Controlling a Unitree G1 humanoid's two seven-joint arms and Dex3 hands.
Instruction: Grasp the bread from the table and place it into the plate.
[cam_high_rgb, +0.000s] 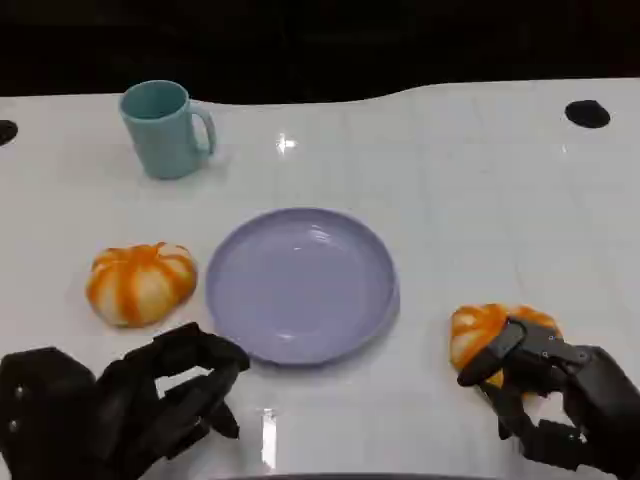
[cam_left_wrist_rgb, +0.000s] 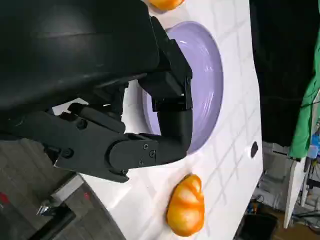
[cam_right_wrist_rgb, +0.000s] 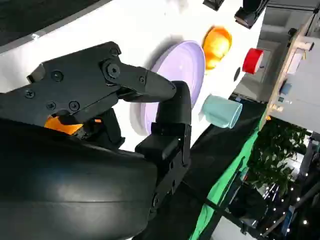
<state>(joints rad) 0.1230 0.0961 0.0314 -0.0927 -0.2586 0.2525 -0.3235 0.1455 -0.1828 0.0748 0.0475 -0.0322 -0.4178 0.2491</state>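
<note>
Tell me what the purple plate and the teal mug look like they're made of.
The plate looks like glossy plastic or glazed ceramic: an even lilac surface with a soft light glare near its far rim. The mug looks like matte-to-satin ceramic or plastic, with uniform teal colour and thick walls. The pictures cannot settle which.

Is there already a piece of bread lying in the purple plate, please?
No, the purple plate holds nothing in the head view; one bread lies on the table left of it, the other bread right of it.

Two orange-striped bread rolls (cam_high_rgb: 141, 283) (cam_high_rgb: 478, 333) flanking an empty lilac plate (cam_high_rgb: 301, 284)
</note>
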